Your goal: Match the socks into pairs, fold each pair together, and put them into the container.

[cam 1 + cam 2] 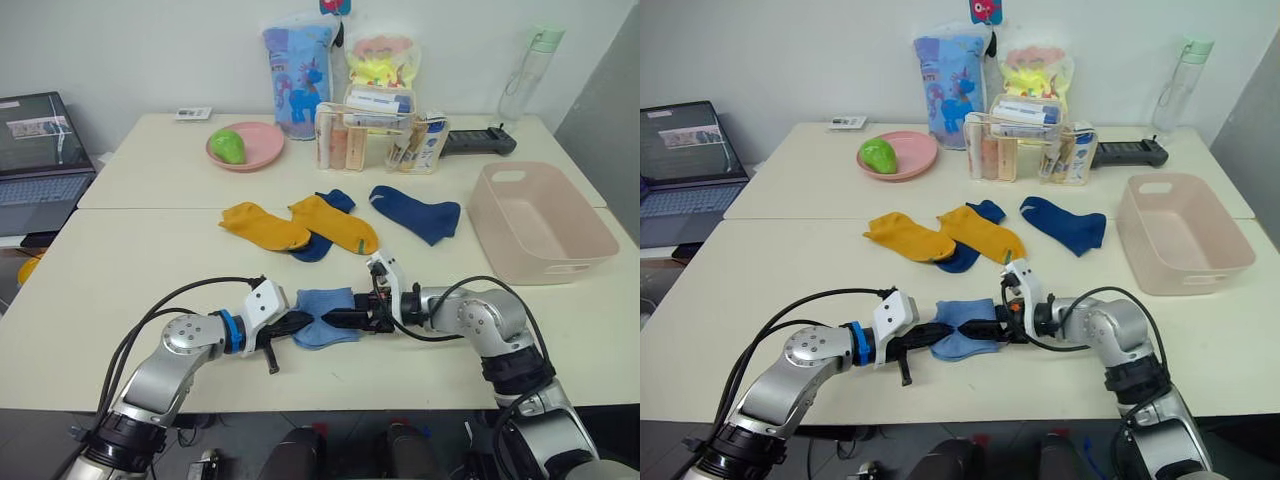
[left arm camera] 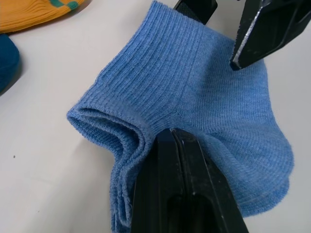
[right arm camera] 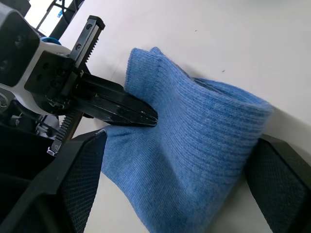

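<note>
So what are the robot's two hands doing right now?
Left gripper: shut on the light blue socks.
Right gripper: open, fingers either side of those socks.

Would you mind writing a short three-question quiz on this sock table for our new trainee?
1. True or false: the pink tub already holds a folded pair.
2. Which colour of socks is held between the left hand and the right hand? A) yellow B) light blue C) navy
3. Fill in: one navy sock lies alone, and the other navy sock lies partly under a ____ sock.

Key: 1. False, the tub holds no socks. 2. B, the light blue socks, with the left hand shut on them and the right hand open around them. 3. Yellow.
</note>
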